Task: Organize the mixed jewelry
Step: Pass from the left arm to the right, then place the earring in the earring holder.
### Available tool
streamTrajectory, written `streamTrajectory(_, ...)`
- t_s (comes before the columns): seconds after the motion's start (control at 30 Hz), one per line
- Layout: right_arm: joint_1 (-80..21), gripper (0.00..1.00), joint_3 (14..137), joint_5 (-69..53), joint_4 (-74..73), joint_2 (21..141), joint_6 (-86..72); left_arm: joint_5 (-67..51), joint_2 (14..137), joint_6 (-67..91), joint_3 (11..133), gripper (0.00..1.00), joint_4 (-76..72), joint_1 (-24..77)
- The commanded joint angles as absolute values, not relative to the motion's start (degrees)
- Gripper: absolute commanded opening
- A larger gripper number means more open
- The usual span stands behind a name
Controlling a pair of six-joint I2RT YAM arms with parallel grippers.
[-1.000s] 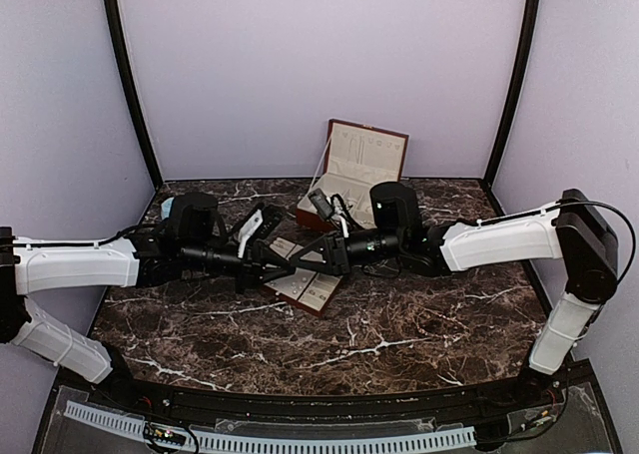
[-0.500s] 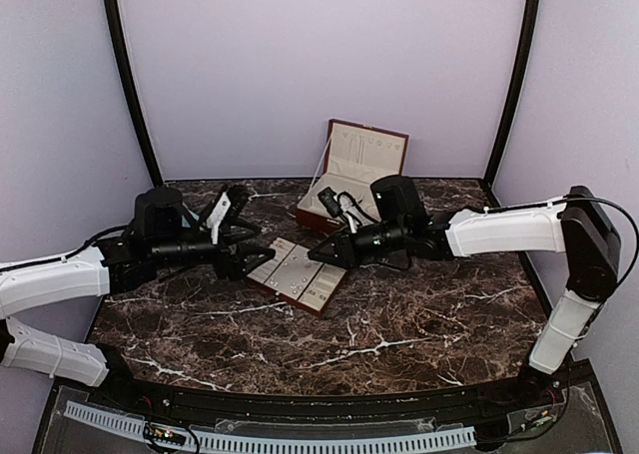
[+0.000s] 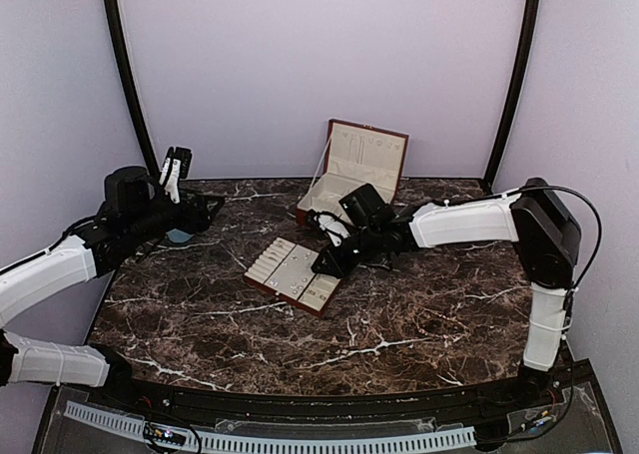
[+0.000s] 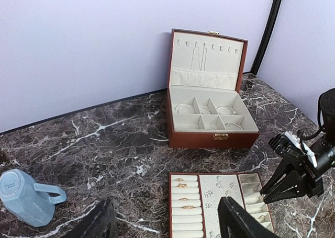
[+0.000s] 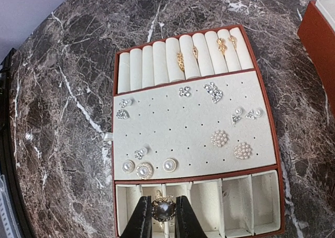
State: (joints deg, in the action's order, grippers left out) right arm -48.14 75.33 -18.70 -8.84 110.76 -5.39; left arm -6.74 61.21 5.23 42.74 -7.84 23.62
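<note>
The right gripper [image 5: 163, 219] is closed on a dark round piece [image 5: 163, 208] in a gold-coloured setting. It holds the piece just above the row of small compartments [image 5: 235, 196] at one end of the tray [image 5: 178, 133]. Other jewelry lies in this tray: rings [image 5: 180, 60] on the rolls and earrings [image 5: 219, 138] on the middle pad. The left gripper [image 4: 167, 217] is open and empty, well apart at the left side, near the blue cup [image 4: 23, 196]. I judge the step in hand is to put the piece down. To do it well, lower it slowly over one compartment, keep the fingers [image 5: 141, 219] off the thin walls, and open only when the piece is inside. Such a small thing may stick to a finger or jump onto the tabletop [image 5: 63, 91]
</note>
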Motion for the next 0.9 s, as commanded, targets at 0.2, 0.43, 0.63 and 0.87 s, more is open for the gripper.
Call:
streamTrajectory(0.2,-48.49,0.09,82.06,-15.82,-12.92,116.52,-4.48,-4.06,58.91,5.07,43.59,0.70,-6.94,23.47)
streamTrajectory(0.43,-48.65,0.09,83.80,-14.71,-13.87,118.67,-4.57,-3.44,59.00,5.10,43.52,0.70,-6.78,23.47)
streamTrajectory(0.63,-48.95,0.09,84.68,-13.47,-13.97,119.90,-4.48,-2.79,58.89,5.05,43.51,0.70,-6.62,23.47)
streamTrajectory(0.87,-49.02,0.09,85.92,-13.48,-14.44,121.75,-3.90,-2.17,58.89,4.72,43.51,0.70,-6.42,23.44)
